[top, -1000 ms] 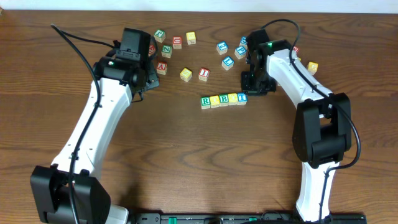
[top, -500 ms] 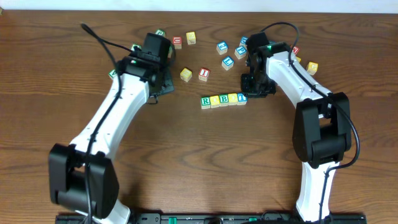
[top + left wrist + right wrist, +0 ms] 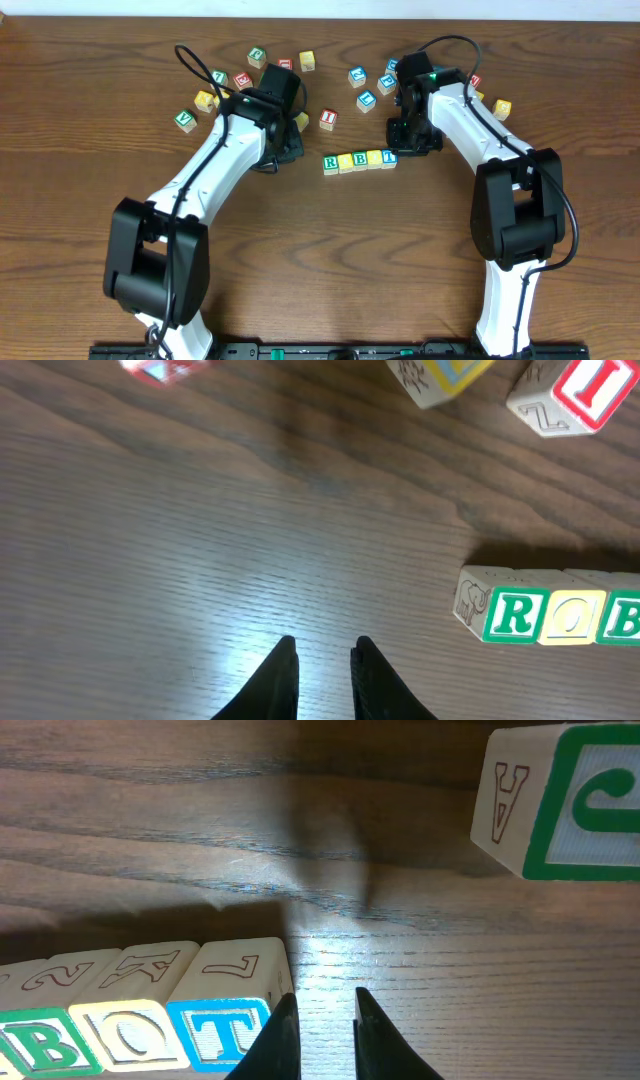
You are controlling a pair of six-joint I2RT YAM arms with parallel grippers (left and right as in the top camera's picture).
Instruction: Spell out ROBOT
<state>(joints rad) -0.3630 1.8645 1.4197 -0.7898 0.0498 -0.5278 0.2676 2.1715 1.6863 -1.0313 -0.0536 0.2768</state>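
1. As the overhead view shows, you have five alphabet cubes in one line near the middle of the wooden table (image 3: 300,260). They sit side by side and touching: the green R cube (image 3: 331,162), the first yellow O cube (image 3: 346,161), the green B cube (image 3: 360,159), the second yellow O cube (image 3: 374,157) and the blue T cube (image 3: 389,156). In that view the line reads ROBOT and climbs slightly toward the T end.
2. Your left gripper (image 3: 322,675) hangs over bare table off the R end of the line, apart from it. Its jaws are drawn together to a narrow slit, with nothing between them.
3. In the left wrist view the R cube shows an elephant drawing on its end face. The first yellow O cube touches it, and the frame edge cuts the green B cube.
4. Your right gripper (image 3: 320,1035) sits just beside the T end of the line. Its jaws are likewise drawn close together and hold nothing. One fingertip (image 3: 283,1020) lies along the edge of the blue T cube; you cannot tell from these views whether the two touch.
5. Beyond the line, the left wrist view shows a loose yellow-faced cube (image 3: 440,372) and a red I cube (image 3: 580,390) near each other, both apart from the line.
6. The right wrist view shows a green-lettered cube (image 3: 565,800) well apart from the T end, with an outlined A on its side face.
7. More loose cubes are scattered along the far side of the table, among them a green V cube (image 3: 185,121).
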